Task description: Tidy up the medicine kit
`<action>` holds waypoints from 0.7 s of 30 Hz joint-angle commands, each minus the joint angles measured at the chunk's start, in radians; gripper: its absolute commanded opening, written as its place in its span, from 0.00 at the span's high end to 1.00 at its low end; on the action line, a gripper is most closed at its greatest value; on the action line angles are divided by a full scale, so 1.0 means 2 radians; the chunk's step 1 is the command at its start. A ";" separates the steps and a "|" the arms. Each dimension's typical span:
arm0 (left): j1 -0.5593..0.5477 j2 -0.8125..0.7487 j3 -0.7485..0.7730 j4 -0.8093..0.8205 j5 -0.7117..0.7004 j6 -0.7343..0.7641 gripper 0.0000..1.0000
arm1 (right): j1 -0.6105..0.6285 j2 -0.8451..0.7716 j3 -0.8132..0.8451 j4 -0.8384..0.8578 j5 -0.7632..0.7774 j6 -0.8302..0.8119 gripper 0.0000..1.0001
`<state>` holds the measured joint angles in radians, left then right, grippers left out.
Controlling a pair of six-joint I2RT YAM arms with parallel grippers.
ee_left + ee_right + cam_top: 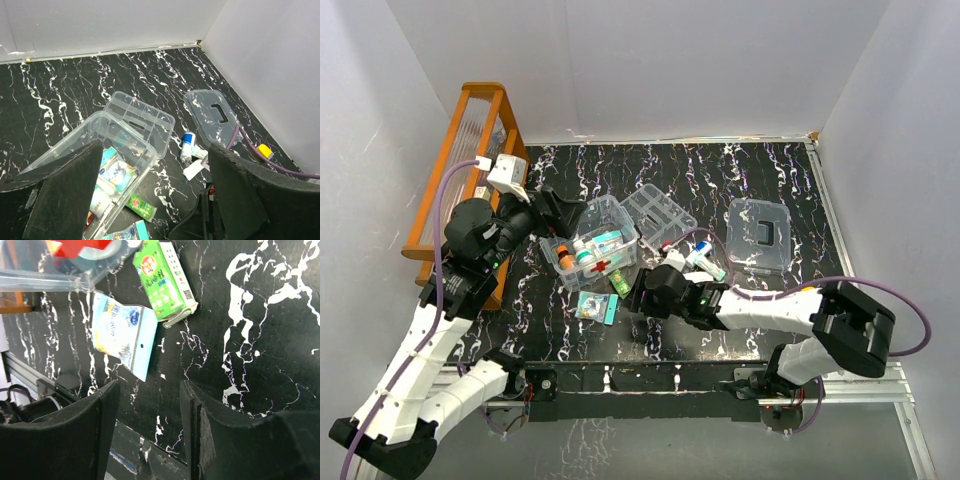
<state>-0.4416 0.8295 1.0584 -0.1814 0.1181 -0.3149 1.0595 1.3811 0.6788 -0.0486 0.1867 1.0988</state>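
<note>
The medicine kit's clear box with its red cross stands left of centre, holding several packets and two bottles. Its divided tray lies just behind it, and the clear lid with a dark handle lies to the right. My left gripper hangs open and empty over the box's left end; its wrist view shows the box, tray and lid between wide black fingers. My right gripper is open low over the table, beside a green box and a blue packet.
An orange slatted rack stands along the left wall. A blue-and-white bottle and small white items lie between the box and the lid. A purple cable runs along the right arm. White walls enclose the table.
</note>
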 commanded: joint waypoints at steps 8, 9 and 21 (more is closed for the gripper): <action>0.000 -0.026 0.017 -0.057 -0.007 -0.012 0.14 | 0.010 0.090 0.037 0.075 -0.016 0.049 0.53; 0.000 -0.027 0.017 -0.056 -0.009 -0.012 0.15 | 0.010 0.100 0.042 0.077 -0.021 0.048 0.54; 0.000 -0.030 0.017 -0.026 -0.015 0.022 0.13 | 0.011 0.168 0.059 0.096 -0.027 0.060 0.67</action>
<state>-0.4416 0.7879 1.0584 -0.2890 0.0929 -0.3122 1.0779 1.6833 0.7708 0.1036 0.1257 1.2125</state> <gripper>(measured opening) 0.865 0.345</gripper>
